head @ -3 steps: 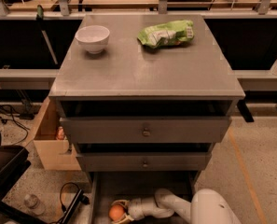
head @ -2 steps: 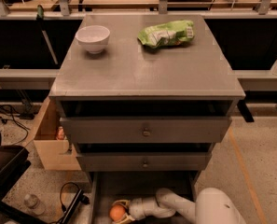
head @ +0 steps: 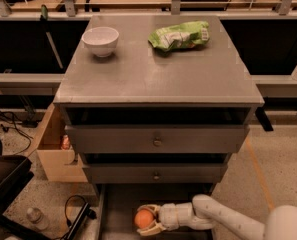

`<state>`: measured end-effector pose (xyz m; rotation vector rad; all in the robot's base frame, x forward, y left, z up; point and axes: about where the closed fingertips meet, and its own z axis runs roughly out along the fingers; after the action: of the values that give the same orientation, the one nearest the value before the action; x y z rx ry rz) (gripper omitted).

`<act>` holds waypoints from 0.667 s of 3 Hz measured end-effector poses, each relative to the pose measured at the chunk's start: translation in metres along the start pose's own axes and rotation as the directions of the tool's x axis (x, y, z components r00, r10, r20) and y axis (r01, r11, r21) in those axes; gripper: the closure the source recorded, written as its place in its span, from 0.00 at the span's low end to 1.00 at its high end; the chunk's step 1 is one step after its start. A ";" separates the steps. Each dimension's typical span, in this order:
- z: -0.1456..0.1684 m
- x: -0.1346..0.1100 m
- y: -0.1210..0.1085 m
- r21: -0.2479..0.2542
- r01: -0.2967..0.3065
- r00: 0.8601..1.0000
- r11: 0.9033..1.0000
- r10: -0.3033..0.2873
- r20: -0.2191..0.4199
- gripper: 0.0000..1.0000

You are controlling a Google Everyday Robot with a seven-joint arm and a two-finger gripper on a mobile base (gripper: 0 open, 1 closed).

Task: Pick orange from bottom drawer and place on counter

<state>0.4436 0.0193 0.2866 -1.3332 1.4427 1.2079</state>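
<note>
Camera view: far above and to the left of the end effector, a white bowl sits on the counter. Right at the end effector's left tip, the orange is held above the pulled-out bottom drawer, pinched between the two fingers, one over it and one under it. Far above and slightly right, a green bag rests on the counter. Rightward, the white arm stretches away toward the lower corner.

No text legible; print on the green bag on the counter unreadable. Gripper below the counter, above the bottom drawer, at the orange.
</note>
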 end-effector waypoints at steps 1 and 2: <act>-0.056 -0.053 0.018 0.078 -0.042 0.999 0.996 0.041 0.018 1.00; -0.107 -0.112 0.032 0.165 -0.089 0.996 0.982 0.086 0.025 1.00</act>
<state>0.4287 -0.0614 0.4218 -1.1542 1.5672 1.1256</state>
